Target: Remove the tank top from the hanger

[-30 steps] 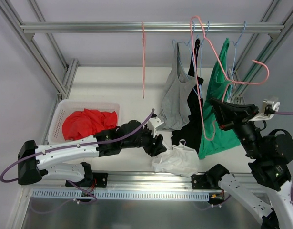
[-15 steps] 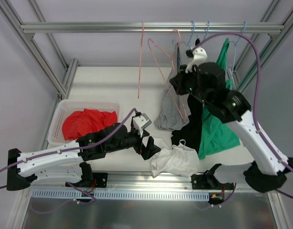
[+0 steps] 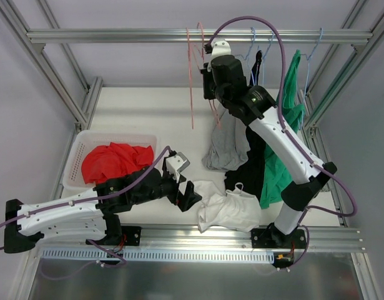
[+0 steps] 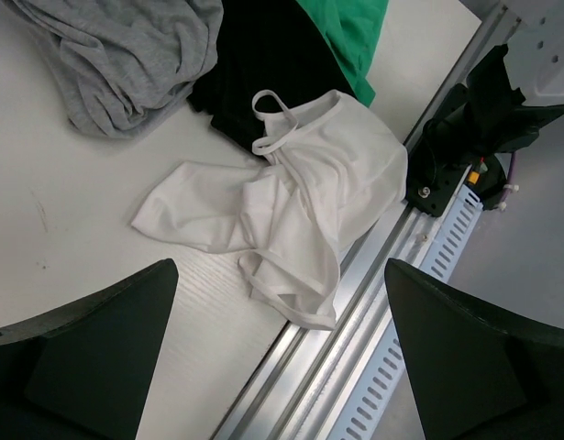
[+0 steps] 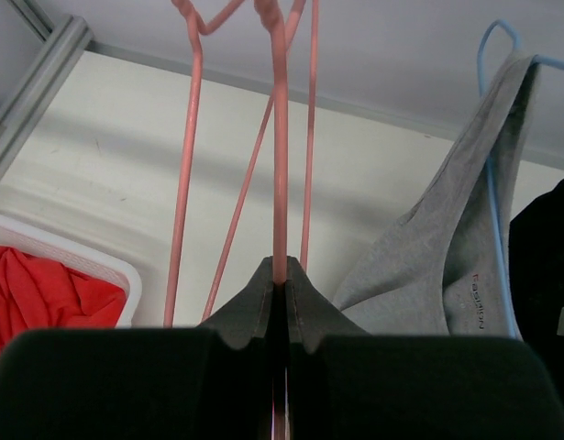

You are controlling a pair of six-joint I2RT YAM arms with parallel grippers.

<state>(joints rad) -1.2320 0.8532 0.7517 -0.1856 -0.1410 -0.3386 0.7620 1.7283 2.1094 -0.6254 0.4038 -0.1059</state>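
Observation:
The white tank top [image 3: 232,210] lies crumpled at the table's near edge, off any hanger, and shows below my left wrist [image 4: 300,197]. My left gripper [image 3: 183,189] is open just left of it, touching nothing, its dark fingers [image 4: 80,357] spread wide over the table edge. My right gripper [image 3: 209,87] is raised near the top rail, shut on the bare pink hanger [image 3: 215,115]. In the right wrist view the hanger's wire [image 5: 280,137] runs straight up out of the closed fingertips [image 5: 263,293].
A second bare pink hanger [image 3: 190,81] hangs on the rail [image 3: 117,35] just left of the held one. A grey top [image 3: 232,134] on a blue hanger, a black garment [image 3: 251,165] and a green one [image 3: 285,156] hang to the right. A white basket [image 3: 76,156] holds red cloth.
My left gripper opened and drew back to the left. My right arm swung the pink hanger from the far right over and down to the rail's middle.

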